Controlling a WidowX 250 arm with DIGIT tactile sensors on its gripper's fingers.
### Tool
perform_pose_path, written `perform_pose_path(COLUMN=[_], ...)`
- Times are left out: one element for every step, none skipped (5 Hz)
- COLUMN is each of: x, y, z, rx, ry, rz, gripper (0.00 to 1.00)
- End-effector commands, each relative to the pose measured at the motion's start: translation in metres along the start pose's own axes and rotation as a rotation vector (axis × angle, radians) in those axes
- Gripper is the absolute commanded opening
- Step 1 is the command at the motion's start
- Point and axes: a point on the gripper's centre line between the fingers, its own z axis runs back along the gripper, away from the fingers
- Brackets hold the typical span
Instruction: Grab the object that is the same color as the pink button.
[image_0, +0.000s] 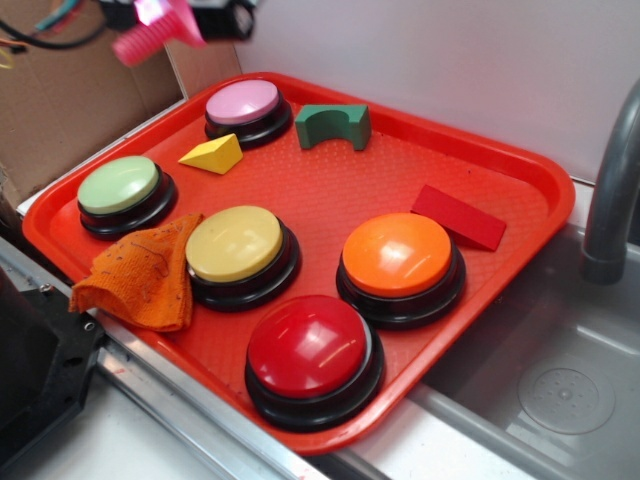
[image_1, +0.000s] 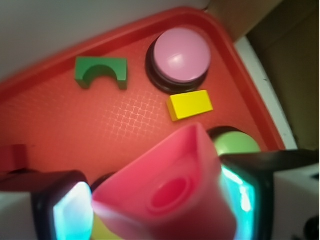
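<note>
The object, a bright pink toy bolt (image_0: 150, 40), hangs high above the tray's far left corner, ribbed shaft pointing down-left. My gripper (image_0: 172, 14) is shut on it, mostly cut off by the top edge of the exterior view. In the wrist view the bolt's flat head (image_1: 165, 195) fills the space between my two fingers (image_1: 70, 210), gripper (image_1: 160, 205) shut on it. The pink button (image_0: 243, 103), a pale pink dome on a black base, sits on the tray's far corner, below and right of the bolt, also seen as pink button (image_1: 181, 55).
On the red tray (image_0: 520, 175): green arch block (image_0: 333, 125), yellow wedge (image_0: 213, 154), green button (image_0: 120, 187), yellow button (image_0: 234, 243), orange button (image_0: 397, 255), red button (image_0: 310, 347), red block (image_0: 458, 216), orange cloth (image_0: 140, 275). A grey faucet (image_0: 610, 200) stands right; cardboard box (image_0: 60, 100) behind.
</note>
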Motion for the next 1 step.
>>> perform_pose_path(x=[-0.0058], y=[0.0156], z=[0.0153], rx=[-0.075], ry=[-0.045], rz=[-0.004], gripper=[0.0])
